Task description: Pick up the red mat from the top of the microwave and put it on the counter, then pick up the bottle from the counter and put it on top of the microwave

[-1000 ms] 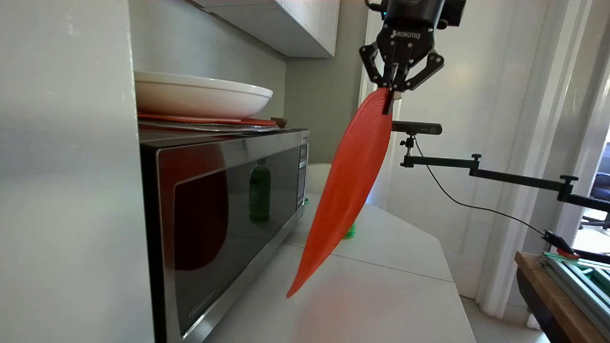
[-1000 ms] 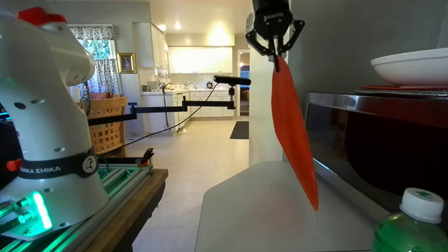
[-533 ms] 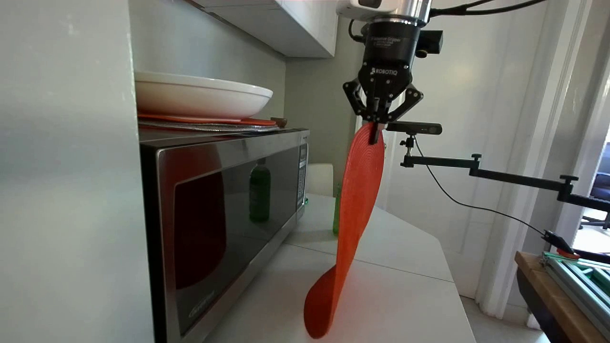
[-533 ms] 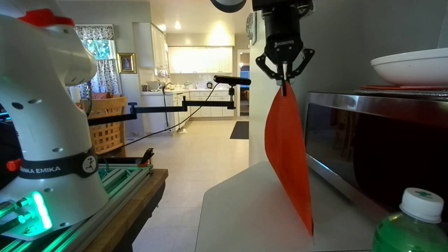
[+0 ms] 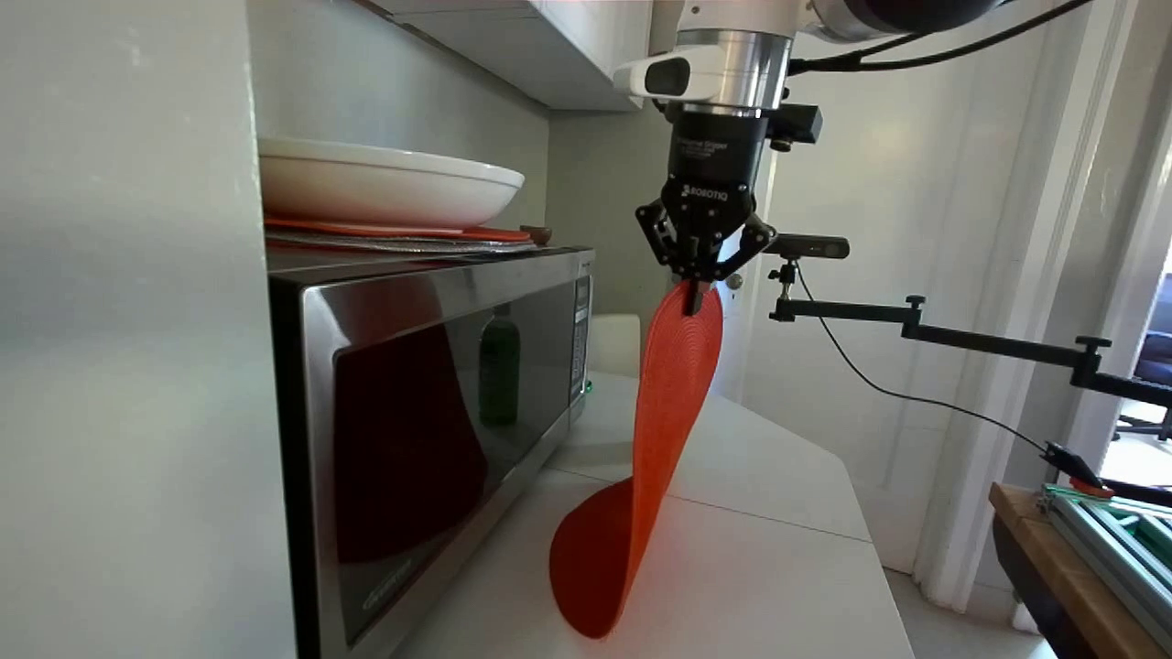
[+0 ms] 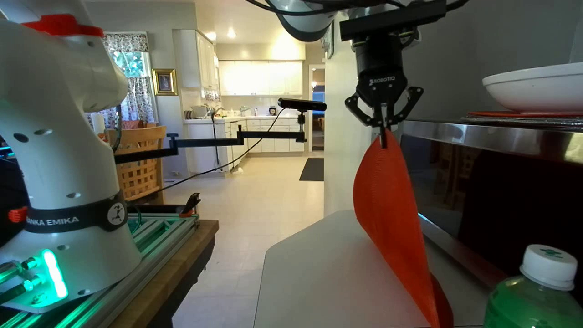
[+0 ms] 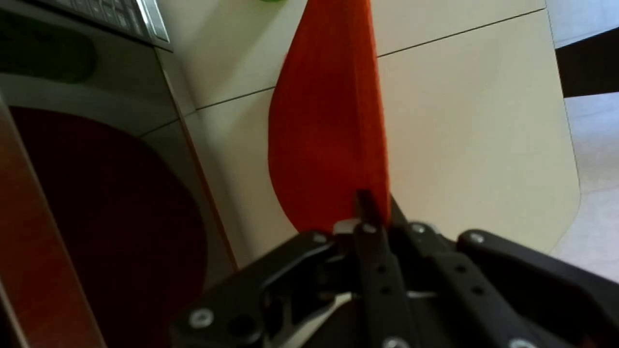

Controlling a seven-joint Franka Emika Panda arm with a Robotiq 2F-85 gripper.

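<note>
My gripper [image 5: 697, 302] is shut on the rim of the red mat [image 5: 676, 394] above the counter [image 5: 760, 558]. The mat hangs upright from the fingers, and its lower part curls toward the microwave [image 5: 412, 458], seemingly bent against the counter. In an exterior view my gripper [image 6: 383, 140] holds the mat [image 6: 387, 200] left of the microwave. In the wrist view the mat [image 7: 319, 140] runs up from the gripper [image 7: 379, 208]. The green bottle with a white cap [image 6: 546, 269] stands at the lower right of an exterior view; the mat hides it elsewhere, save a green sliver.
A white bowl [image 5: 385, 183] sits on a red mat and other flat mats [image 5: 494, 235] atop the microwave. A wall cabinet [image 5: 522, 46] hangs above. A camera on a black arm [image 5: 801, 245] stands beyond the counter. The counter has an angled corner [image 6: 273, 246].
My gripper has come down and a little toward the microwave, still holding the mat. The mat's lower part, hanging free before, now curls over toward the microwave at the counter.
</note>
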